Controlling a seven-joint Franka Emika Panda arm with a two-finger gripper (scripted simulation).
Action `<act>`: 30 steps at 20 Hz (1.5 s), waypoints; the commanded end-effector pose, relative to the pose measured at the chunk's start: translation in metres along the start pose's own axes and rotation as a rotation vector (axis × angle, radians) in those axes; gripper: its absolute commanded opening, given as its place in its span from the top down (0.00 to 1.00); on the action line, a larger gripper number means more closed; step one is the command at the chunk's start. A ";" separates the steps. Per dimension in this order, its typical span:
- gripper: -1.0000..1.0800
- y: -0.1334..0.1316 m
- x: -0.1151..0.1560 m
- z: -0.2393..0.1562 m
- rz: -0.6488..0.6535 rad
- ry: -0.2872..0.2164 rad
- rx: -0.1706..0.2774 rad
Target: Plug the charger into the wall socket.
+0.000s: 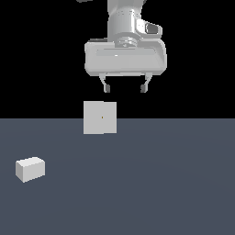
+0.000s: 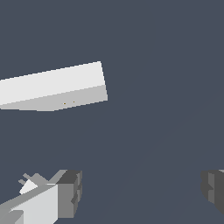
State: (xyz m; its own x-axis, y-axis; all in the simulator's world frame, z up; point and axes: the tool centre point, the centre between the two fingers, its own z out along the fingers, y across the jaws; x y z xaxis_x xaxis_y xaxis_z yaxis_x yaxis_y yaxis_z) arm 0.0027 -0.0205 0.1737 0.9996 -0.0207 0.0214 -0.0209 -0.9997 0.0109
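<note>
The charger point(image 1: 30, 168) is a small white block lying on the dark floor at the exterior view's left, near the front. The wall socket point(image 1: 100, 117) is an upright white square panel with a tiny dark dot at its centre. My gripper point(image 1: 125, 87) hangs open and empty high above the floor, slightly to the exterior view's right of the socket and far from the charger. In the wrist view the socket point(image 2: 52, 87) shows from above. The gripper point(image 2: 142, 192) has its jaws wide apart. A white block with small prongs, apparently the charger point(image 2: 30, 203), shows partly beside one fingertip point(image 2: 70, 192).
The floor point(image 1: 160, 183) is a flat dark grey-blue surface with a black background behind it. Nothing else stands on it.
</note>
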 end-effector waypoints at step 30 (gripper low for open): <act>0.04 -0.145 -0.069 0.084 -0.748 0.073 0.060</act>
State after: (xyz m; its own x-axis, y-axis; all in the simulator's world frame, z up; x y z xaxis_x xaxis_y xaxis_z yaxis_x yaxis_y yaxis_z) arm -0.0544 0.1177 0.0923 0.7752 0.6253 0.0902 0.6283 -0.7779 -0.0069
